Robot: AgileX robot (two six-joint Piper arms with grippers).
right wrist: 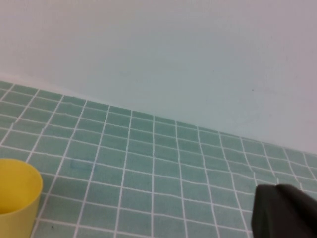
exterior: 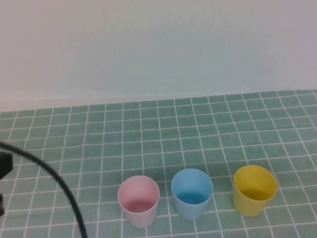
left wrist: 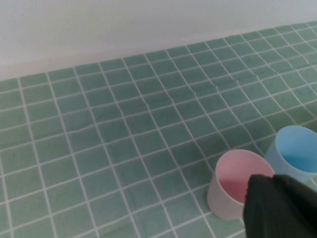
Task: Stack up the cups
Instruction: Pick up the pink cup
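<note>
Three upright, empty cups stand in a row near the front of the green tiled table: a pale pink cup [exterior: 138,200] on the left, a light blue cup [exterior: 192,193] in the middle, a yellow cup [exterior: 254,189] on the right. They stand apart. My left gripper [left wrist: 277,206] shows as a dark block in the left wrist view, high above the table, in front of the pink cup [left wrist: 233,183] with the blue cup [left wrist: 297,151] beyond. My right gripper [right wrist: 285,210] is a dark block in the right wrist view, well away from the yellow cup [right wrist: 15,196].
A black cable [exterior: 59,186] and a dark part of the left arm [exterior: 4,166] cross the front left corner of the high view. A pale wall [exterior: 158,49] rises behind the tiled table [exterior: 163,129].
</note>
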